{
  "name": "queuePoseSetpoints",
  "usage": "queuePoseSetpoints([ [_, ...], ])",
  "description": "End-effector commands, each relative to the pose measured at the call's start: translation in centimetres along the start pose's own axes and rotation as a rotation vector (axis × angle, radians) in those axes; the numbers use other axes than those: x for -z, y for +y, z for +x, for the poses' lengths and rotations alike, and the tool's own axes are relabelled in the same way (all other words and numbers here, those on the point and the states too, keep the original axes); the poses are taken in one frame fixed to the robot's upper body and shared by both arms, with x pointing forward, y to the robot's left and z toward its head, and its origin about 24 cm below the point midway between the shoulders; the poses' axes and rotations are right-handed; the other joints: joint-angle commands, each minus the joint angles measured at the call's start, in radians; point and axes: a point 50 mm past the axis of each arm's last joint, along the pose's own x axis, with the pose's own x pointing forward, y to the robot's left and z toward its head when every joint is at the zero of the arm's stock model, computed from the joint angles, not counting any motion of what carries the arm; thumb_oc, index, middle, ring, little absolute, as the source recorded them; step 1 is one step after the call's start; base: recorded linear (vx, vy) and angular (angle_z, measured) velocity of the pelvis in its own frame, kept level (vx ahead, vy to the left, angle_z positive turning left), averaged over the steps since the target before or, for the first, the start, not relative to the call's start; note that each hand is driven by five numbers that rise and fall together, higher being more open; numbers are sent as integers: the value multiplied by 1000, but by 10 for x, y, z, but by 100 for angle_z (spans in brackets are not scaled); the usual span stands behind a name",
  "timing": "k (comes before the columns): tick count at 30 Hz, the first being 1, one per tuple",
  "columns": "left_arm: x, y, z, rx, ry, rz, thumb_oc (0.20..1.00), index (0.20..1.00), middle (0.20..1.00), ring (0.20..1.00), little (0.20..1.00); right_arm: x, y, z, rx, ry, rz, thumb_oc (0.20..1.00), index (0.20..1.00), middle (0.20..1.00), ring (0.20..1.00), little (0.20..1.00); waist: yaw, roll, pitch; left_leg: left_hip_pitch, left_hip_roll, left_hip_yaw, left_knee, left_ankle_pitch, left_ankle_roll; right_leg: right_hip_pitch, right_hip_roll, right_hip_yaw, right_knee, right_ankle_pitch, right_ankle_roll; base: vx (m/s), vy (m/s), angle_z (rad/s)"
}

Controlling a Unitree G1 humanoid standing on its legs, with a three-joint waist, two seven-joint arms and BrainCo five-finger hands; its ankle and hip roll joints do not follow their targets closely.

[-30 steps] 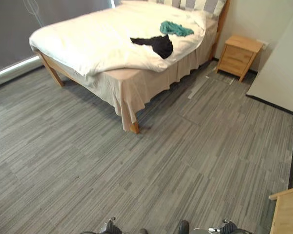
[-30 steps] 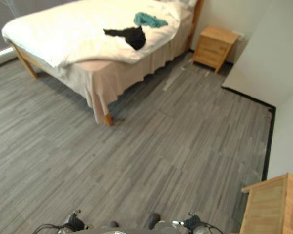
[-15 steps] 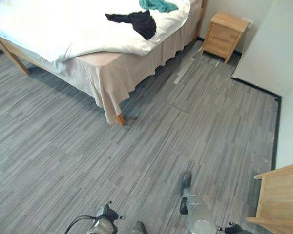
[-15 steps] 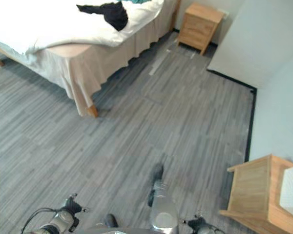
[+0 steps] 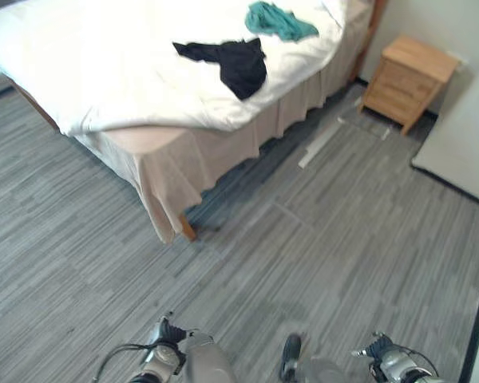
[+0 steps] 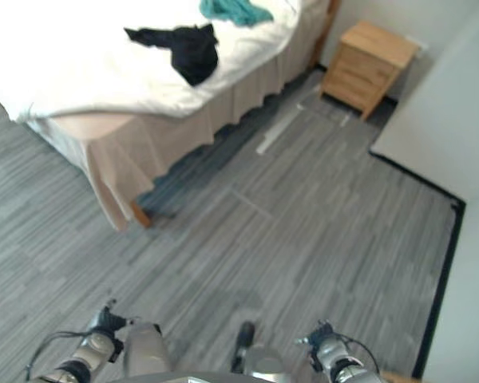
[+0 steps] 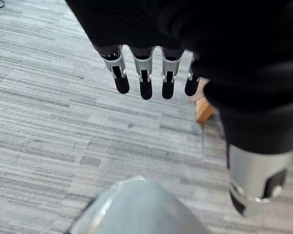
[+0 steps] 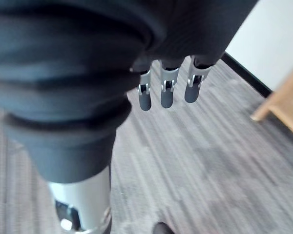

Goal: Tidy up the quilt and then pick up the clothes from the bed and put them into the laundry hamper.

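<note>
Lying on quilt [image 5: 104, 72]: black clothes [image 5: 231, 62]; well apart from left robot hand [image 7: 151, 73].

The bed [image 5: 168, 152] runs off the top and left edges, so its far end cannot be seen. The white quilt [image 5: 104, 72] is so bright that its folds mostly vanish. The green cloth [image 5: 278, 19] is cut at the top in the right eye view (what sort of clothing it is cannot be told). The black cloth [image 5: 233, 62] is bunched up, hiding its shape. The wooden nightstand [image 5: 407, 81] shows no fine detail.
</note>
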Motion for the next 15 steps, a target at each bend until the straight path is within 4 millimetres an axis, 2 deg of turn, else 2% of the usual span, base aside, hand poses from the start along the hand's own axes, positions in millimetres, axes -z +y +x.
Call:
queuePoseSetpoints([
  [1,0,-22,-4,55,13,-15,1000,1000,1000,1000,1000,41,16,-8,-43,104,-51,1000,1000,1000,1000,1000,6,64,3,131,-76,155,-266,39,28,5,31,-14,3,-147,100,447,92,57],
  [2,3,-21,-5,58,28,-18,1000,1000,1000,1000,1000,39,17,-8,-37,98,-55,1000,1000,1000,1000,1000,-5,53,-11,122,-45,279,-278,54,40,45,50,-41,3,-168,89,473,113,44],
  [3,10,-21,-6,61,53,-24,1000,1000,1000,1000,1000,38,23,-9,-58,87,-65,1000,1000,1000,1000,1000,-3,50,-23,166,-66,275,-328,37,54,58,55,-46,3,-158,96,648,160,5],
  [4,18,-22,-7,66,84,-20,1000,1000,1000,1000,1000,36,29,-10,-82,73,-101,1000,1000,1000,1000,1000,6,37,-39,210,-111,248,-371,21,73,70,59,-52,20,-137,108,503,168,-59],
  [5,25,-20,-8,69,106,-4,1000,1000,1000,1000,1000,34,34,-11,-94,59,-102,1000,1000,1000,1000,1000,11,27,-40,259,-126,258,-405,8,84,49,48,-82,143,-127,138,324,113,-39],
  [6,25,-20,-8,68,106,-4,1000,1000,1000,1000,1000,34,34,-11,-94,59,-102,1000,1000,1000,1000,1000,11,26,-39,261,-129,259,-409,8,86,45,43,-82,153,-133,141,317,192,-14],
  [7,33,-18,-9,59,136,2,1000,1000,1000,1000,1000,28,39,-12,-109,38,-135,1000,1000,1000,1000,1000,-22,43,-19,329,-128,264,-440,-15,105,-57,-23,-107,426,-94,200,257,196,29],
  [8,38,-13,-9,46,149,1,1000,1000,1000,1000,1000,22,38,-11,-109,18,-125,1000,1000,1000,1000,1000,-42,53,-6,366,-125,258,-478,-18,110,-144,-57,-94,565,-70,222,357,212,45],
  [9,38,-10,-8,35,154,-13,1000,1000,1000,1000,1000,19,37,-10,-109,7,-128,1000,1000,1000,1000,1000,-59,60,1,393,-126,236,-506,-18,109,-199,-90,-71,622,-69,225,253,59,72],
  [10,38,-9,-8,33,152,-14,1000,1000,1000,1000,1000,17,38,-11,-113,2,-133,1000,1000,1000,1000,1000,-70,62,2,403,-122,216,-512,-23,106,-212,-116,-67,600,-86,214,279,-59,71],
  [11,37,-8,-8,29,150,-13,1000,1000,1000,1000,1000,17,40,-11,-120,0,-129,1000,1000,1000,1000,1000,-76,65,-1,409,-114,197,-514,-29,99,-217,-127,-54,538,-111,195,179,-87,70],
  [12,37,-8,-8,29,150,-13,1000,1000,1000,1000,1000,17,40,-11,-120,0,-129,1000,1000,1000,1000,1000,-78,66,0,409,-113,195,-514,-28,98,-214,-126,-57,536,-111,194,271,-234,78],
  [13,28,-9,-5,35,119,7,1000,1000,1000,1000,1000,14,38,-10,-113,-5,-126,1000,1000,1000,1000,1000,-89,67,-5,399,-105,132,-514,-26,84,-241,-108,49,357,-105,159,176,-173,86],
  [14,28,-9,-5,35,119,7,1000,1000,1000,1000,1000,14,38,-10,-113,-5,-126,1000,1000,1000,1000,1000,-90,68,-4,400,-104,131,-514,-26,83,-239,-107,48,354,-104,159,290,-244,90],
  [15,23,-10,-4,39,100,20,1000,1000,1000,1000,1000,16,38,-10,-113,2,-120,1000,1000,1000,1000,1000,-98,58,-9,397,-113,85,-514,-32,76,-232,-91,151,236,-86,159,310,-236,135],
])
